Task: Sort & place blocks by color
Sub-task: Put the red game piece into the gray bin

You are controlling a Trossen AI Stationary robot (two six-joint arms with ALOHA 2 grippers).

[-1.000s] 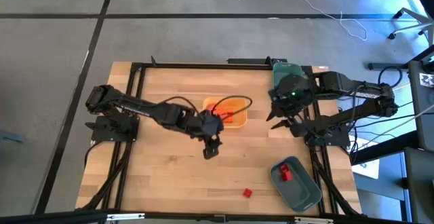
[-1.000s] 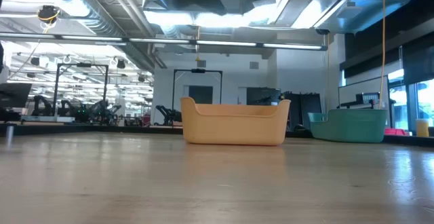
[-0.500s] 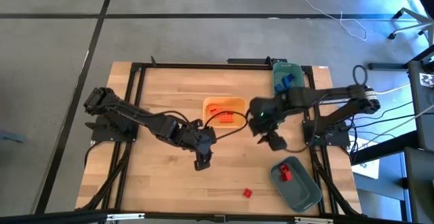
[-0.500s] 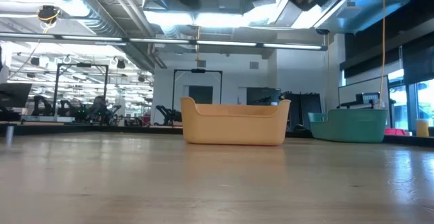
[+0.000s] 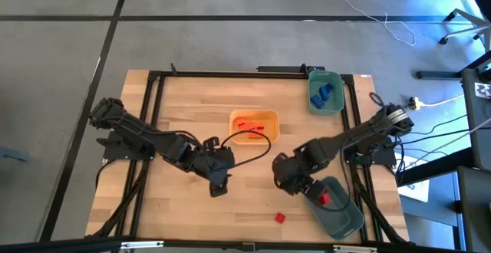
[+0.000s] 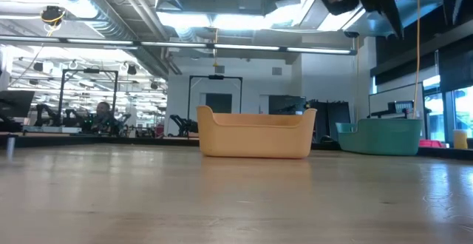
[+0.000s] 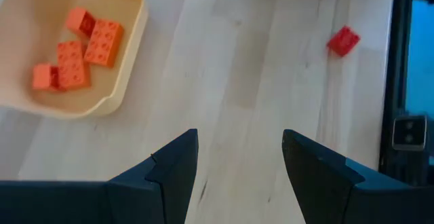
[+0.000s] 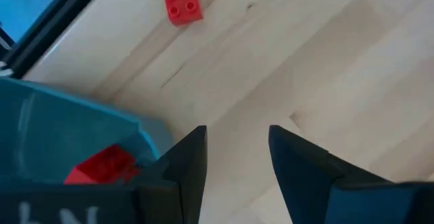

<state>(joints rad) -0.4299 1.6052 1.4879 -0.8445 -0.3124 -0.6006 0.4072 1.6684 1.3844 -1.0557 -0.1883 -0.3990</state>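
A single red block (image 5: 281, 218) lies flat on the bare wood near the table's front edge; it also shows in the left wrist view (image 7: 343, 41) and the right wrist view (image 8: 182, 2). My right gripper (image 5: 295, 185) (image 8: 237, 170) hangs open above the table, just left of the near teal bin (image 5: 345, 215), a short way back from that block. My left gripper (image 5: 217, 189) (image 7: 241, 176) is open above the table's middle, in front of the yellow-orange tray (image 5: 268, 115). Neither gripper holds anything.
The tray holds several orange blocks (image 7: 81, 47). The near teal bin (image 8: 61, 129) holds a red block (image 5: 323, 198). A second teal bin (image 5: 336, 103) at the far right holds blue blocks (image 5: 322, 92). Bare wood lies around the loose red block.
My right gripper has swung from over the far teal bin toward the table's near edge and leftward, sinking and turning as it went, and now hangs beside the near teal bin. My left gripper has drifted toward the table's left and near edge. No block has moved.
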